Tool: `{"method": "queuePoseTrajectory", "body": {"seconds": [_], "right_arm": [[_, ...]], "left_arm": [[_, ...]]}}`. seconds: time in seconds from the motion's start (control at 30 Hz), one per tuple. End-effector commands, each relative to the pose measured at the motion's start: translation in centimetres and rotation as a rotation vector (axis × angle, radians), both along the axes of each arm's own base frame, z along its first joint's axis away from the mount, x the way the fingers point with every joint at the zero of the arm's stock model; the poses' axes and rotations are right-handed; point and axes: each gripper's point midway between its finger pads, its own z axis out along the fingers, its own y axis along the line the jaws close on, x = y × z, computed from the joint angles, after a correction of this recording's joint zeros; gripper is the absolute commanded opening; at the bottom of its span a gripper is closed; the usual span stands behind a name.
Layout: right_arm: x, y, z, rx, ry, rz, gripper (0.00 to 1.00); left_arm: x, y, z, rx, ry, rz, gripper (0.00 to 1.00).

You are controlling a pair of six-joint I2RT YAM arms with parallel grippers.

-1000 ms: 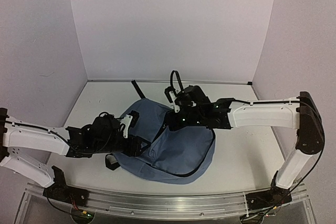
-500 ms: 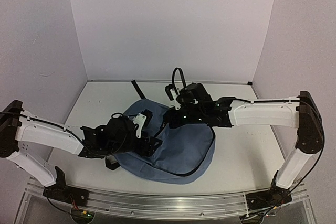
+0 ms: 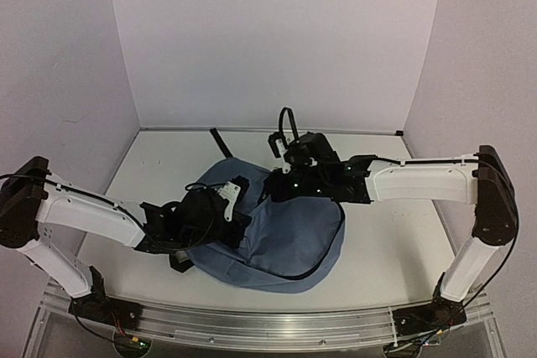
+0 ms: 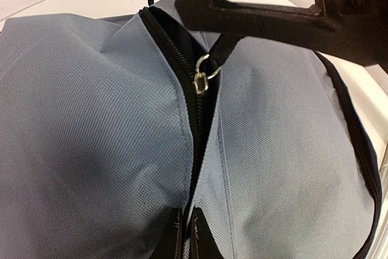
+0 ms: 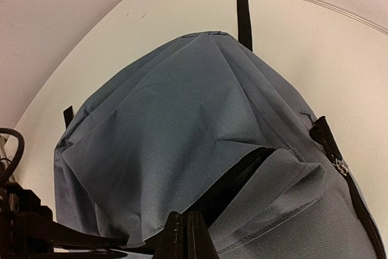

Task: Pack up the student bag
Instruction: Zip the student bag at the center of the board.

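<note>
The student bag (image 3: pixel 289 236), slate-blue with black straps, lies mid-table with its black zip partly open. My left gripper (image 3: pixel 243 217) is at the bag's left side, shut on a fold of fabric beside the zip. In the left wrist view its fingertips (image 4: pixel 173 238) pinch that fold, below the zip's metal pull ring (image 4: pixel 203 78). My right gripper (image 3: pixel 270 190) is at the bag's upper edge, shut on the zip's pull tab. The right wrist view shows its fingers (image 5: pixel 176 238) closed at the zip of the bag (image 5: pixel 176 113). What is inside the bag is hidden.
A black strap (image 3: pixel 221 142) trails from the bag toward the back wall; in the right wrist view this strap (image 5: pixel 242 7) lies flat on the white table (image 3: pixel 394 241). Walls close in on the left, back and right. A metal rail (image 3: pixel 268 322) runs along the near edge.
My left gripper has moved right along the bag to the zip and shut on the fabric. The right arm has barely moved.
</note>
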Motion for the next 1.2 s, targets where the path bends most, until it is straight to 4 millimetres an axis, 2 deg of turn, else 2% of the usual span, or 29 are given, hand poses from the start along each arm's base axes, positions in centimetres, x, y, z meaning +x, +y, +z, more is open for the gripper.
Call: {"method": "queuePoseTrajectory", "body": {"seconds": [0.0, 0.37, 0.57, 0.8, 1.07, 1.17], "right_arm": [[3.7, -1.2, 5.2, 0.078, -0.148, -0.184, 0.0], [7.0, -1.2, 5.3, 0.058, -0.186, -0.267, 0.0], [9.4, -2.1, 3.6, 0.051, -0.156, -0.313, 0.0], [11.5, -2.1, 1.6, 0.052, -0.114, -0.329, 0.0], [12.8, -3.3, -1.8, 0.042, -0.044, -0.367, 0.0], [13.0, -3.4, -2.2, 0.039, -0.038, -0.366, 0.0]], "left_arm": [[0.0, -0.5, -0.1, 0.004, 0.011, 0.015, 0.0], [-1.7, -0.8, -1.8, 0.013, 0.072, -0.013, 0.0], [-2.5, -0.6, -2.1, -0.022, 0.115, -0.021, 0.0], [-2.9, -0.3, -2.5, -0.041, 0.146, -0.017, 0.0], [-2.8, 0.1, -2.2, -0.062, 0.153, 0.008, 0.0], [-2.5, 0.0, -2.0, -0.085, 0.162, 0.038, 0.0]]}}
